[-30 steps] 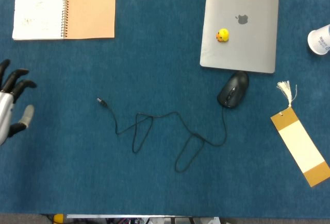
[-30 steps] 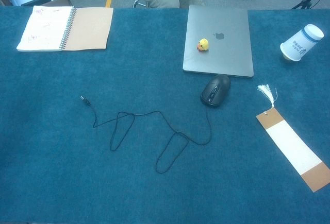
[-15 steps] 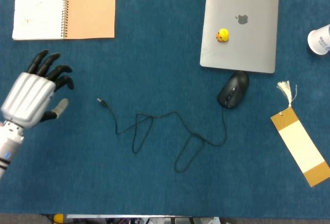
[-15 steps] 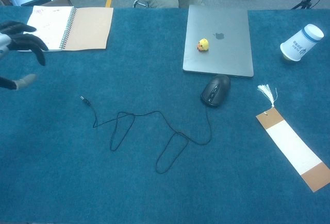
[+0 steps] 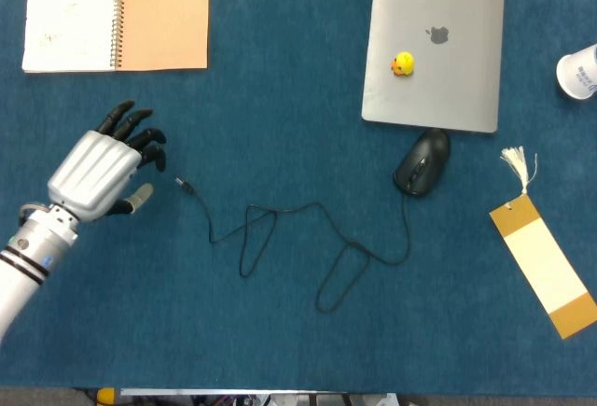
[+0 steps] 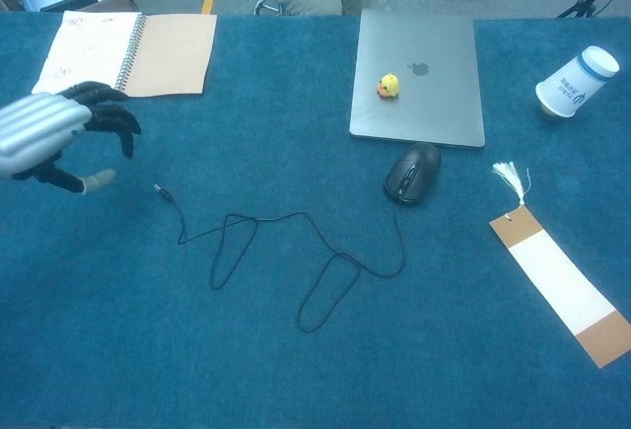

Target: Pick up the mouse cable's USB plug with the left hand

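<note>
Change: the left hand (image 5: 101, 169) was only just showing at the left edge of the table (image 5: 280, 350) a second ago; it has since come inward and now hovers just beside the USB plug (image 5: 181, 183), on its left.
Meaning for the task: the reach looks nearly done; what is left is to bring the fingertips over the plug, close on it and lift. Nothing is held yet.
Left hand: fingers apart and lightly curled, thumb held out below them, clamped on nothing; in the chest view it seems to be above the cloth, not on it.
Notebook (image 5: 117, 12): open, at the far left corner, beyond the hand.
USB plug: flat on the table, left of centre, near the fingertips but not touching them.
Cable (image 5: 308, 238): runs right from the plug in two loose loops across the middle to the mouse (image 5: 422, 162).
Mouse: touching or nearly touching the near edge of the closed laptop (image 5: 435, 42), which carries a small yellow duck (image 5: 402, 63).
Bookmark (image 5: 543, 261): tasselled, by the right edge.
Containers: one paper cup (image 6: 576, 81) standing upside down at the far right; I cannot tell what, if anything, is inside.
Right hand: not visible in either view.
</note>
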You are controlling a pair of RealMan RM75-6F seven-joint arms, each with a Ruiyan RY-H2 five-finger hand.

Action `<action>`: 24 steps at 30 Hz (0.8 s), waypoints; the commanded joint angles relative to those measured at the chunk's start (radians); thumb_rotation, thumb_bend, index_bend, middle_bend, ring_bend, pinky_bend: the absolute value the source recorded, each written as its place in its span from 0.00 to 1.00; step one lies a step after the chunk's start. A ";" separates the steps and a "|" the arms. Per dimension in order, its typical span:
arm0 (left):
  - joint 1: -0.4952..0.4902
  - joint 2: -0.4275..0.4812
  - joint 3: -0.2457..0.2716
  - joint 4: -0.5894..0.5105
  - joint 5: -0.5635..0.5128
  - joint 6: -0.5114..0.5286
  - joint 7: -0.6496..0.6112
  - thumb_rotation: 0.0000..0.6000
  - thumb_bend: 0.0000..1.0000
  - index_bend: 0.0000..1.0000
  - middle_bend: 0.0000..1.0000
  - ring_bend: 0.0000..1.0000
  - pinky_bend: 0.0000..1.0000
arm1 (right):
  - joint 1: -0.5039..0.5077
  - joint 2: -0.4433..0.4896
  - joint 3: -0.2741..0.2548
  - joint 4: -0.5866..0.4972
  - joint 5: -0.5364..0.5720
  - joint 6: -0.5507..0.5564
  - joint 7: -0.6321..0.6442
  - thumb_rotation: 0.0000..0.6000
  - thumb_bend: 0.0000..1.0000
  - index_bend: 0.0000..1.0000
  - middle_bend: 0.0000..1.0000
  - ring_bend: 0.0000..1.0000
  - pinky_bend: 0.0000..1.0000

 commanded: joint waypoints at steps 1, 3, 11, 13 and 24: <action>-0.018 -0.041 0.017 0.050 0.015 -0.008 -0.022 1.00 0.36 0.44 0.28 0.08 0.00 | 0.002 0.001 0.000 -0.005 -0.001 -0.003 -0.007 1.00 0.37 0.70 0.49 0.35 0.43; -0.028 -0.065 0.025 0.080 0.025 -0.012 -0.033 1.00 0.36 0.44 0.28 0.08 0.00 | 0.004 0.001 0.000 -0.010 -0.002 -0.005 -0.013 1.00 0.37 0.70 0.49 0.35 0.43; -0.063 -0.147 0.041 0.177 0.036 -0.023 -0.064 1.00 0.36 0.43 0.26 0.08 0.00 | 0.006 0.006 0.002 -0.024 0.002 -0.011 -0.030 1.00 0.37 0.70 0.49 0.35 0.43; -0.072 -0.161 0.041 0.196 0.034 -0.031 -0.067 1.00 0.36 0.43 0.26 0.08 0.00 | 0.006 0.006 0.003 -0.026 0.003 -0.010 -0.031 1.00 0.37 0.70 0.49 0.35 0.43; -0.084 -0.228 0.059 0.290 0.013 -0.033 -0.100 1.00 0.34 0.41 0.24 0.08 0.00 | 0.002 0.010 0.006 -0.025 0.015 -0.014 -0.035 1.00 0.37 0.70 0.49 0.35 0.43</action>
